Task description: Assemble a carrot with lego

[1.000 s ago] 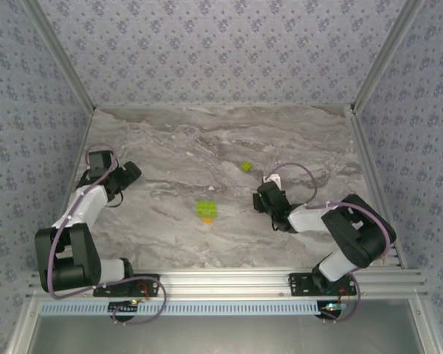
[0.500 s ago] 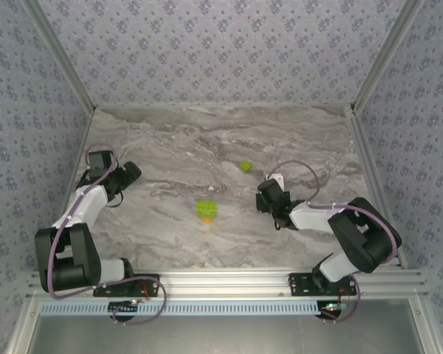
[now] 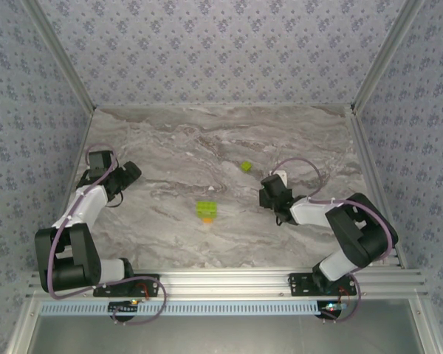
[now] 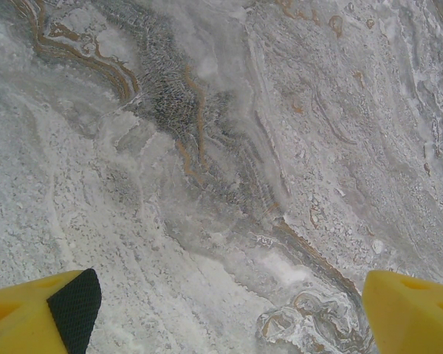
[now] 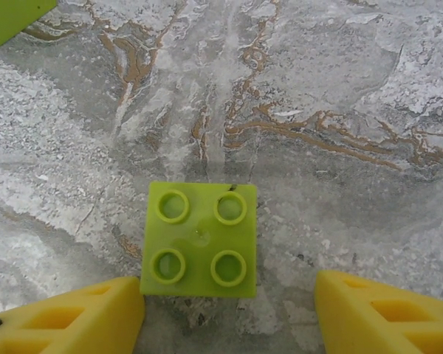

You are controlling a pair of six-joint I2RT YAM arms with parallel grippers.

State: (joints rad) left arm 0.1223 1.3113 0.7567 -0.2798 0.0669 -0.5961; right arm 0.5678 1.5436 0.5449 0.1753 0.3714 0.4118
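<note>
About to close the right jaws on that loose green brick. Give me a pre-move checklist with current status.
1. Green brick between right jaws: not yet, most of it is ahead of the fingertips.
2. Brick flat on the table, studs up: ok.
3. Brick centred in the opening: not ok, it sits close to one finger, with a gap at the other.
4. Right jaws open: ok.
5. Jaws low enough to grip the brick's sides: cannot tell.
6. Left jaws open, off to the side: ok.
</note>
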